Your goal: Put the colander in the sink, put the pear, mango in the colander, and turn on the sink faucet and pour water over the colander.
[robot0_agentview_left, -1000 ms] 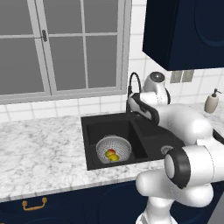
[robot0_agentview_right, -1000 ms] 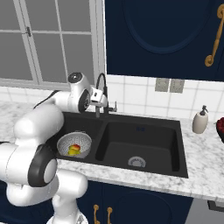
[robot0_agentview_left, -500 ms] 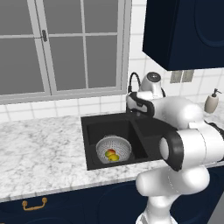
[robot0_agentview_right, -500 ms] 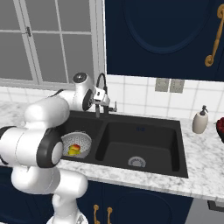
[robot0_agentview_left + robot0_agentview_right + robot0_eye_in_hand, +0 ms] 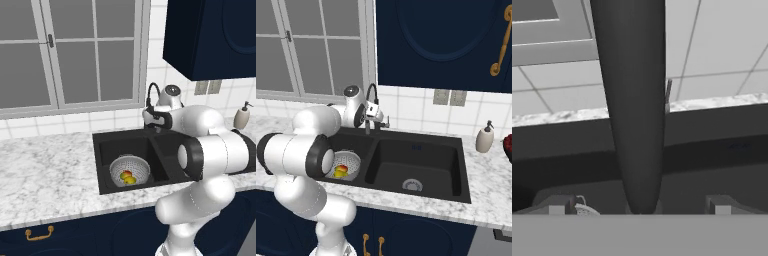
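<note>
The silver perforated colander [image 5: 130, 169] [image 5: 347, 163] sits in the left basin of the black sink [image 5: 165, 141] [image 5: 421, 150]. The pear and mango [image 5: 127, 177] [image 5: 340, 171] lie inside it as small yellow-green and red-orange shapes, too small to tell apart. My gripper [image 5: 153, 118] [image 5: 376, 112] [image 5: 638, 205] is open at the black sink faucet [image 5: 150, 95] [image 5: 373, 102]. In the hand view the faucet's dark stem [image 5: 634, 110] rises between the two fingertips [image 5: 557, 205], with a gap on each side. I see no water running.
A beige soap dispenser [image 5: 242, 116] [image 5: 485, 137] stands on the marble counter [image 5: 45, 170] to the right of the sink. The right basin shows a silver drain [image 5: 412, 185]. A window [image 5: 75, 50] and tiled wall lie behind the faucet, with a dark cabinet [image 5: 215, 35] above.
The hand has edged closer to the faucet and the elbow has moved up and forward. The jaws stay open. Colander and fruit have not moved.
</note>
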Robot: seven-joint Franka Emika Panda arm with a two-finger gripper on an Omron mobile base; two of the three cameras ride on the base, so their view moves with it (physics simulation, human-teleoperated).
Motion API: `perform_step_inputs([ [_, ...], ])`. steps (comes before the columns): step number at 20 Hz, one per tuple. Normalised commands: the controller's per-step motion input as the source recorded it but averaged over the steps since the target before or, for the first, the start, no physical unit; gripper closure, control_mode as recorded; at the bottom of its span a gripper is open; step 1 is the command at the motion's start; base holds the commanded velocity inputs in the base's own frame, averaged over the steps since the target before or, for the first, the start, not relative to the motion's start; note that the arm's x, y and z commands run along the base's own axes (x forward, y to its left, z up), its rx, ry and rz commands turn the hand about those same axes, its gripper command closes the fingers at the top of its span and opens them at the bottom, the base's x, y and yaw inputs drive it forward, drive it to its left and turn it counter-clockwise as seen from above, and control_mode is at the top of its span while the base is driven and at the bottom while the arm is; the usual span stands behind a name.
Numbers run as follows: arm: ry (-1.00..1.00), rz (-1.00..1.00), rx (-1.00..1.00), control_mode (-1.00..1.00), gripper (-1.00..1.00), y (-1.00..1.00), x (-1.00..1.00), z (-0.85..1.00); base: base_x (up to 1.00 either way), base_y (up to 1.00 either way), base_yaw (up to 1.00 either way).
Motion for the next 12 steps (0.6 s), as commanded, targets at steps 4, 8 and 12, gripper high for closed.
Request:
perform_step_inputs([
  [4, 0.0, 0.0, 0.0, -1.0, -1.0, -0.01, 0.29, -0.18, 0.0, 0.0, 0.0],
  [8, 0.0, 0.0, 0.0, -1.0, -1.0, 0.0, 0.24, -0.17, 0.0, 0.0, 0.0],
  [12, 0.0, 0.0, 0.0, -1.0, -1.0, 0.13, 0.34, -0.2, 0.0, 0.0, 0.0],
])
